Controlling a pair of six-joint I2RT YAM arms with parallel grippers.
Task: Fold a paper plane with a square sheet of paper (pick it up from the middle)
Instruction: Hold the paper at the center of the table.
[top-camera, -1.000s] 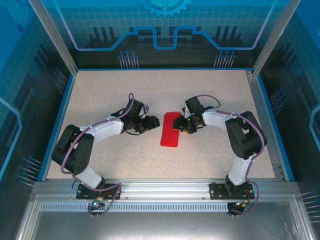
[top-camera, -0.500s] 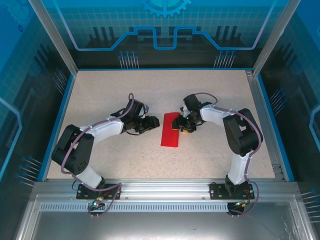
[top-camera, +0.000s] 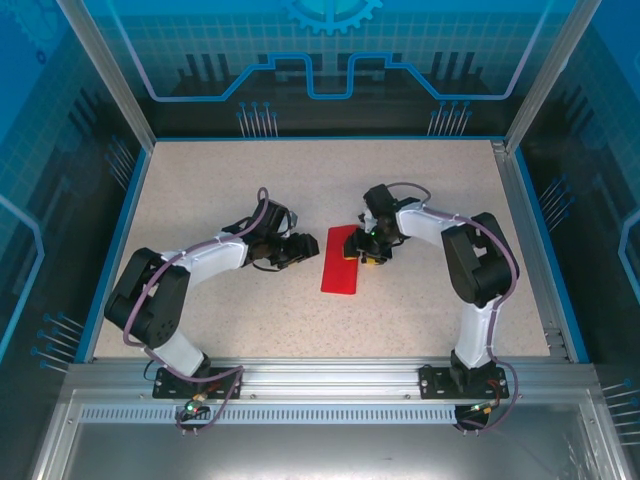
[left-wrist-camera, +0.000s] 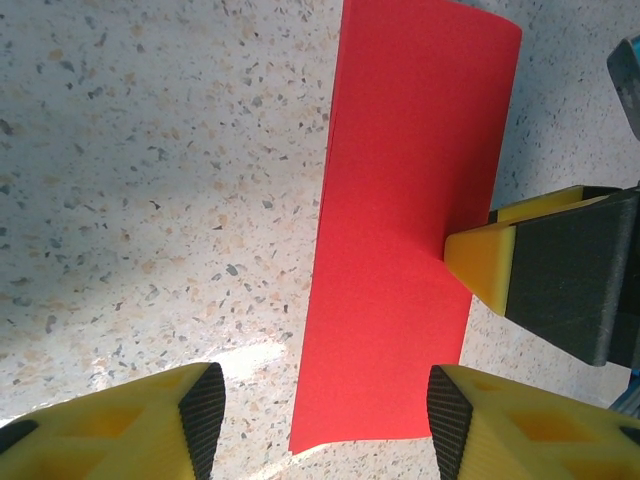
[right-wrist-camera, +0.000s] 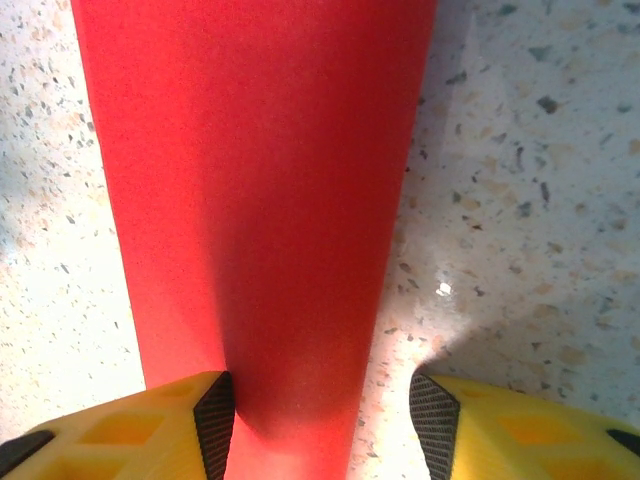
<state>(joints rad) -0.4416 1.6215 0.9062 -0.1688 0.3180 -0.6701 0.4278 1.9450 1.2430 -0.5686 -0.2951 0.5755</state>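
Speckled beige tabletop (top-camera: 200, 190) — blue-printed panels (top-camera: 330, 60) and aluminium posts (top-camera: 105, 75) enclose it.

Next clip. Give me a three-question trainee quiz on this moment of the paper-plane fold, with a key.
1. Fill in: the jaws of the left claw and the right claw both stand ____.
2. True or false: the red paper lies on the table as a narrow pointed dart.
3. Which claw has a fingertip sitting midway along one long edge of the paper? A. left B. right C. neither
Key: 1 open; 2 false, it is a long rectangle; 3 B.
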